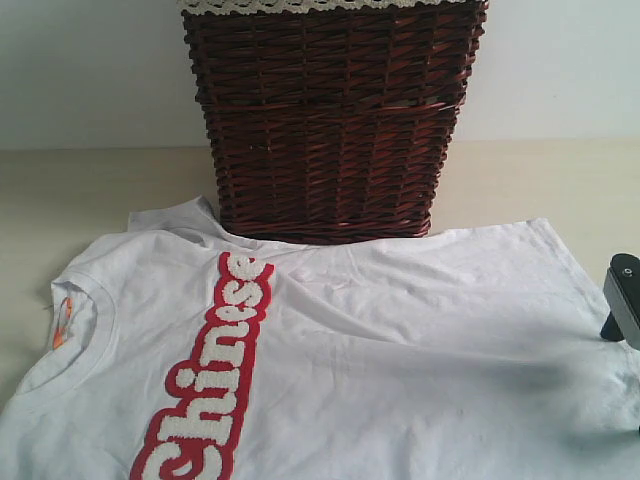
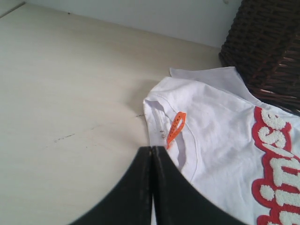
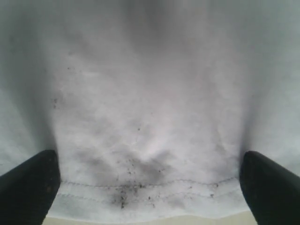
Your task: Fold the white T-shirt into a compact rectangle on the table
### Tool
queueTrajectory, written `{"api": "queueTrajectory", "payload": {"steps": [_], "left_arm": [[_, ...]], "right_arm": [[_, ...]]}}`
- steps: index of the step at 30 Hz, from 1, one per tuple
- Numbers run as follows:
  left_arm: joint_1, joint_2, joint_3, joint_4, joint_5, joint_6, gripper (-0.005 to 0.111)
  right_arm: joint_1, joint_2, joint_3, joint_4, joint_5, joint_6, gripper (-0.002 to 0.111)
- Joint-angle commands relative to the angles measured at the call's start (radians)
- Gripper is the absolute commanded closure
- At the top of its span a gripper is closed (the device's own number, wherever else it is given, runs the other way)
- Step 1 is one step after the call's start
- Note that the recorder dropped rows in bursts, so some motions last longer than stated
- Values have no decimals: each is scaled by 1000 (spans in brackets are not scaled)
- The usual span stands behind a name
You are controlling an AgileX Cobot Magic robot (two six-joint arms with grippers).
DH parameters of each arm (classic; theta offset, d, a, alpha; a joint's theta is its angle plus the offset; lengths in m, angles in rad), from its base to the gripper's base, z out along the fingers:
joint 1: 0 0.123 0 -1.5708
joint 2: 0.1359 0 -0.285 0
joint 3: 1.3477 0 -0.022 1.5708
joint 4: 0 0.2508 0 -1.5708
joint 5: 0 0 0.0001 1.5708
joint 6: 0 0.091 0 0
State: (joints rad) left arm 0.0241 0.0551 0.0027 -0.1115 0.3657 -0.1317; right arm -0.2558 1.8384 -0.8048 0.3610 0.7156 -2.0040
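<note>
The white T-shirt (image 1: 400, 330) lies spread flat on the table (image 1: 60, 190), neck to the left and hem to the right, with the red-outlined lettering (image 1: 215, 380) running down the chest. In the left wrist view my left gripper (image 2: 152, 148) is shut, its black tips held well above the table; nothing shows between them. The left gripper is out of the exterior view. My right gripper (image 3: 150, 187) stands wide open over the speckled hem (image 3: 140, 187). Part of the right gripper (image 1: 620, 300) shows at the shirt's right edge.
A dark wicker basket (image 1: 330, 120) with a lace-trimmed liner (image 1: 320, 5) stands right behind the shirt, touching its far edge and one sleeve (image 1: 180, 215). Bare tabletop (image 2: 70, 93) stretches beyond the collar, with a pale wall behind.
</note>
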Motion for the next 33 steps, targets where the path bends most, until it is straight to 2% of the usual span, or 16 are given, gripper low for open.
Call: {"api": "queueTrajectory", "payload": {"steps": [1,8,10,15,21,33], "left_arm": [[-5,5,-3,-2,-7,0,107],[-5,5,-3,-2,-7,0,107],[-5,5,-3,-2,-7,0,107],[-5,5,-3,-2,-7,0,107],[-5,5,-3,-2,-7,3,107],[-5,5,-3,-2,-7,0,107]], "right_arm": [[-3,51,19,-84,-21,-1,5],[-3,51,19,-109,14,-1,20],[-3,51,19,-111,7,-1,30],[-3,51,19,-151,-5,-1,69],[-3,51,19,-232,-9,45,107],[-3,51,19,-232,-11,47,108]]}}
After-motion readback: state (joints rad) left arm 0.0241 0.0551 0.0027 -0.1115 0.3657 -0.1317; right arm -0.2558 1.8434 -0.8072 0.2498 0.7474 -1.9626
